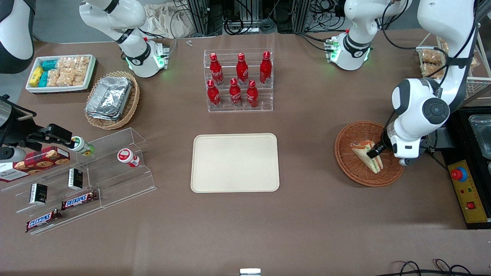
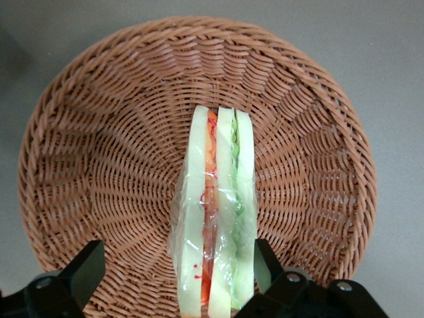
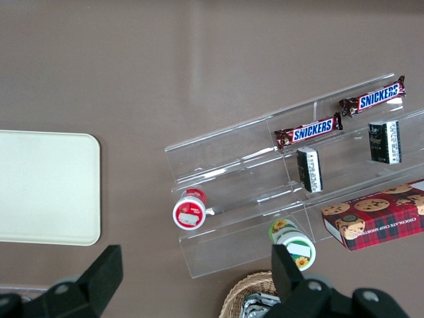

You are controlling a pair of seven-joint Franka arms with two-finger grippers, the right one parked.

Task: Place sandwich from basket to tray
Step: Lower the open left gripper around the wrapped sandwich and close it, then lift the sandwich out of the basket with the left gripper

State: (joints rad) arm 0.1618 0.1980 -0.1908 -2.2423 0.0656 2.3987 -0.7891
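Brown table [image 1: 307, 214]: basket [image 2: 99, 165], sandwich [image 2: 215, 218] on edge inside; jaws spread wide astride it, gripping nothing. Centre before closing; squeeze lightly.

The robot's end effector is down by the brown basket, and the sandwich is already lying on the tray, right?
Not quite. The end effector is down at the brown basket, open, with a finger on each side of the sandwich. But the sandwich is in the basket, not on the tray, which has nothing on it. The front view shows this.
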